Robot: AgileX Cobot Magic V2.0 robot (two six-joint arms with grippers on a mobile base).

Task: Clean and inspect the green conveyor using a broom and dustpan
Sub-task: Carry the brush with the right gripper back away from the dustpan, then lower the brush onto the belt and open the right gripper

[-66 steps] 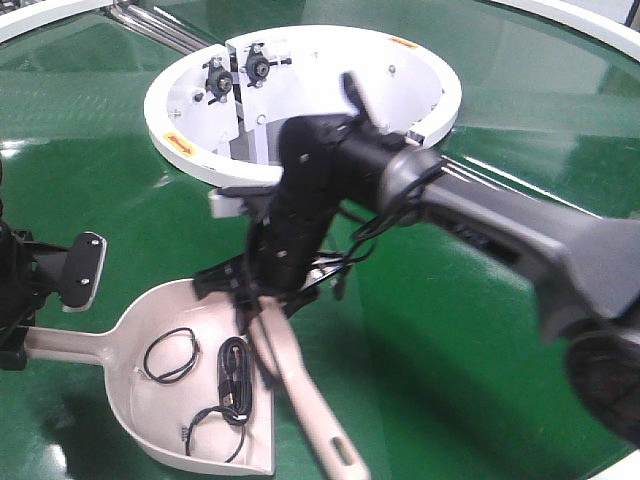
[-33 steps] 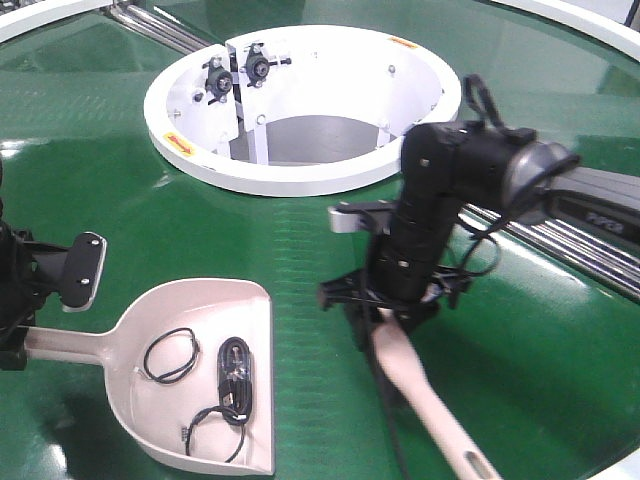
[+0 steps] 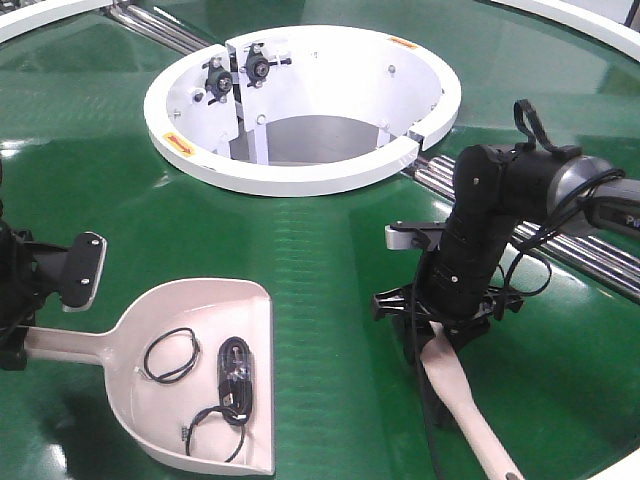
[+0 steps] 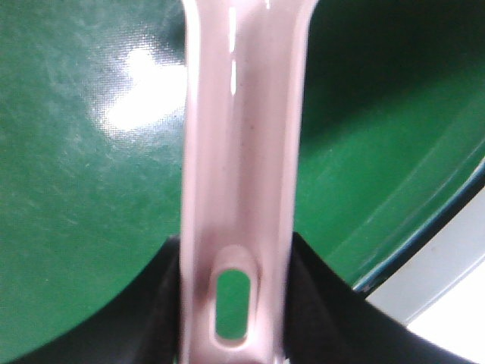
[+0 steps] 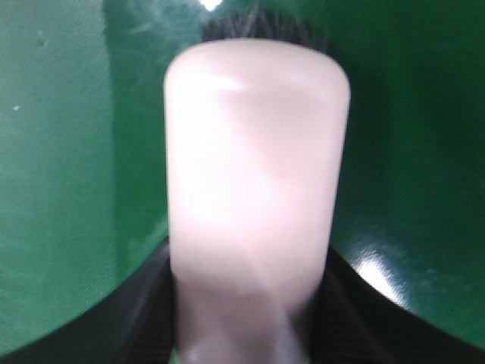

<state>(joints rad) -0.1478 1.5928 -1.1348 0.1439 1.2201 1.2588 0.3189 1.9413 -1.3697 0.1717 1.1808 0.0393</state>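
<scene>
glossy green conveyor [image 3: 330, 250] with white central ring [image 3: 300, 180]; pale dustpan [image 3: 205, 315] flat at left, pale broom [image 3: 465, 400] at right, well apart.

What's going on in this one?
The left gripper holds the dustpan by its handle, with the pan resting on the green conveyor and a few black cords inside. The right gripper is shut on the broom, which is off to the pan's right and apart from it.

The broom [image 3: 468, 400] head hides beneath the right gripper [image 3: 438, 338] fingers; the handle is cut off behind them; blurred bristles, perhaps, beyond.
</scene>
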